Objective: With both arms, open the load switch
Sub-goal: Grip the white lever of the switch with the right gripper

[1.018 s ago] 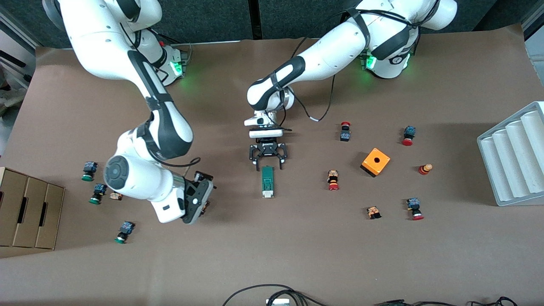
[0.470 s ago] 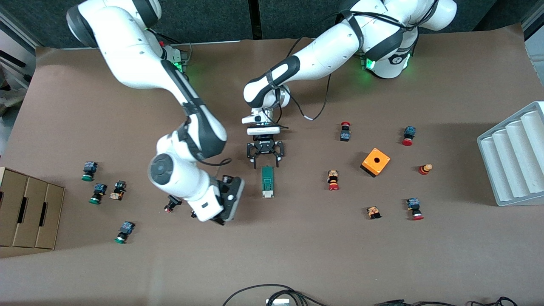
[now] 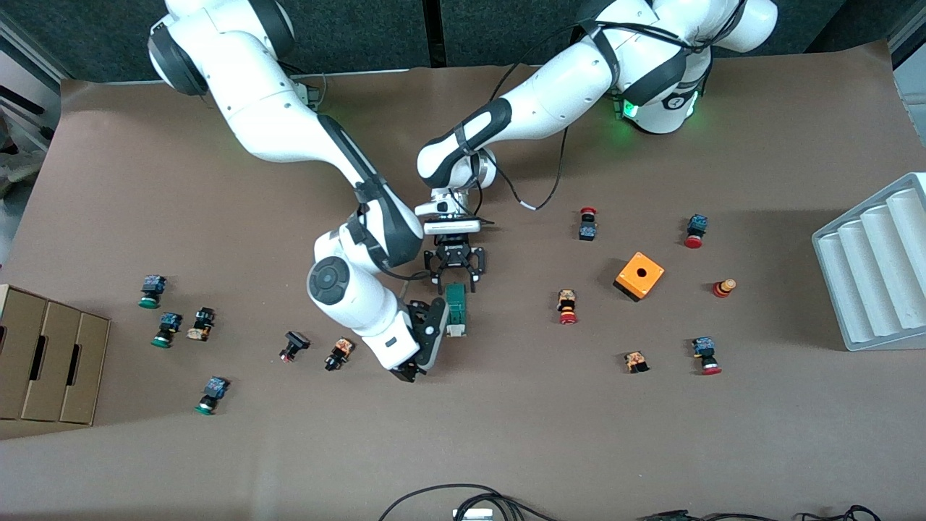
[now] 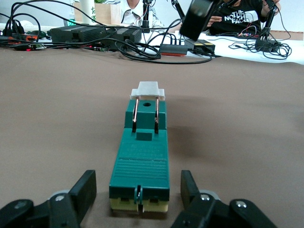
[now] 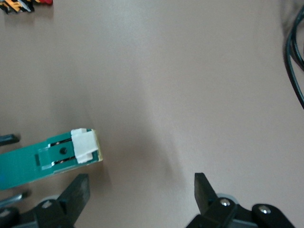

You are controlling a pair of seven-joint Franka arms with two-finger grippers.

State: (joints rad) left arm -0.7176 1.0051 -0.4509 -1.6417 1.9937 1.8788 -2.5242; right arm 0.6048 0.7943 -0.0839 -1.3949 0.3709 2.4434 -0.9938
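Load switch [image 3: 456, 310] is lying flat mid-table, its white slider nearest the front camera. Left gripper [image 4: 137, 197] is straddling its green end, fingers just clear of both sides. Right gripper [image 5: 137, 197], spread wide and holding nothing, is hovering beside the slider end.

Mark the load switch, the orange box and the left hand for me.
load switch [image 4: 140, 156]: left wrist view, green top face.
orange box [image 3: 639, 276]: front view, top face beside the hole.
left hand [image 3: 455, 276]: front view, midway between its fingertips.
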